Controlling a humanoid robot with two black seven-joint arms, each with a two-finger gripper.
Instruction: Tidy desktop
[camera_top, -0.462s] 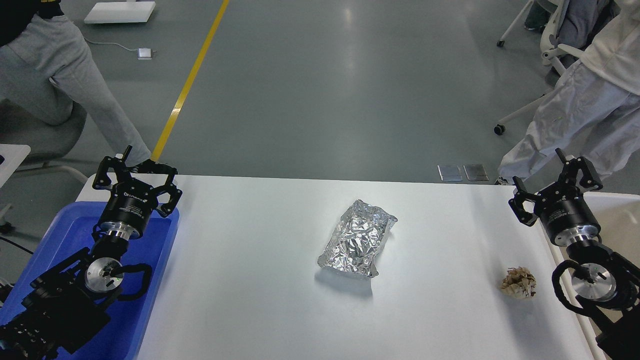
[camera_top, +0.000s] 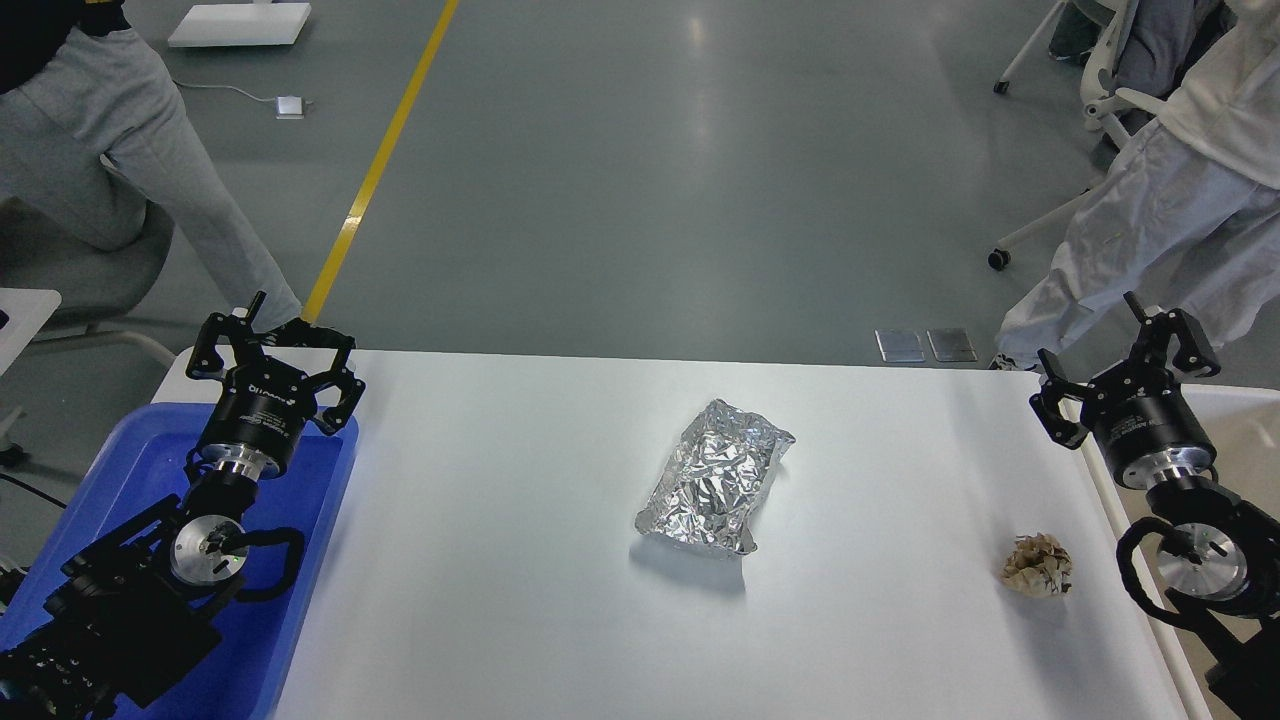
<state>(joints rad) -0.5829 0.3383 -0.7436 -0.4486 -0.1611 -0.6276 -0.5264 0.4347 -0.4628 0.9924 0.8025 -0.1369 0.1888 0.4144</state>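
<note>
The white desktop (camera_top: 500, 560) fills the lower part of the head view. A crumpled silver foil bag (camera_top: 715, 478) lies at its middle. A small crumpled brown paper ball (camera_top: 1038, 566) lies near the right edge. My left gripper (camera_top: 272, 343) is open and empty above the far end of the blue tray (camera_top: 130, 470) at the left. My right gripper (camera_top: 1125, 350) is open and empty at the desktop's right edge, beyond the paper ball.
A white-rimmed beige bin (camera_top: 1240, 450) stands at the right, under my right arm. Beyond the desktop, a person in grey trousers (camera_top: 110, 150) stands far left and a person in white clothes (camera_top: 1170, 200) far right, with office chairs.
</note>
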